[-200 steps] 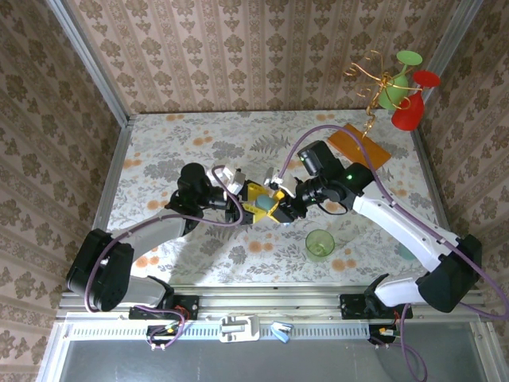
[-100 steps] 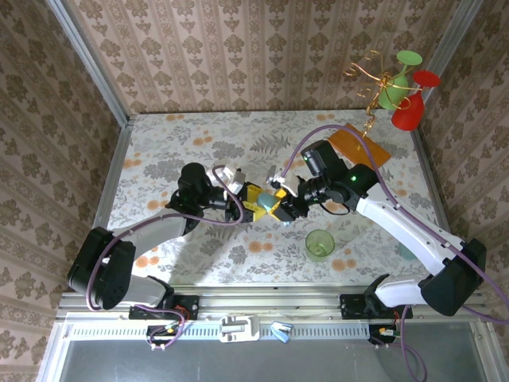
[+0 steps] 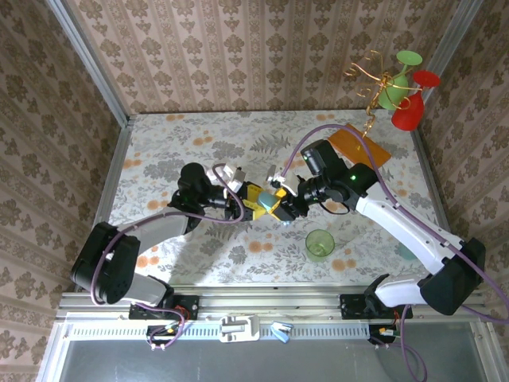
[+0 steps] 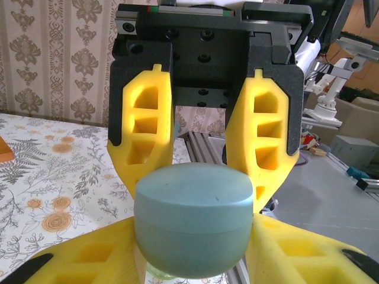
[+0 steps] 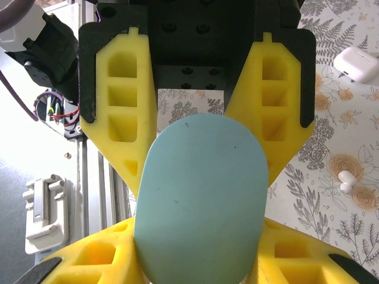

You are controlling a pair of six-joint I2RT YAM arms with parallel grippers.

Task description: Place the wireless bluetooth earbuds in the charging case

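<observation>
**Top view**
- Arms: two, meeting over mid-table, left gripper (image 3: pixel 254 199) and right gripper (image 3: pixel 277 208) nose to nose.
- Case (image 3: pixel 265 205): one pale blue pebble, up off the table (image 3: pixel 199 135), caught in the right gripper's yellow fingers.
- Cup (image 3: pixel 320 243): one, green, standing near the right gripper on its near side.
- Orange sheet (image 3: pixel 359 146): one, flat at the far right.
- Wire ornament (image 3: pixel 382 79): one, with a green goblet and a red goblet, at the far right corner.

**Left wrist view**
- Left gripper: narrow, its two fingers (image 4: pixel 77 263) part open around the case, not yet closed on it.
- Case: lid down, seam running level.
- Right gripper: facing the lens, two fingers (image 4: pixel 263 136) right behind the case.

**Right wrist view**
- Right gripper: narrow too, two fingers (image 5: pixel 296 260) clasping the case's flanks, and only this gripper has it.
- White case (image 5: pixel 357 62): one, closed, lying on the table well apart from the grippers.
- Earbuds (image 5: pixel 346 180): a small white bit loose on the cloth, nearer the grippers than the white case; whether one or two is too small to tell.
</observation>
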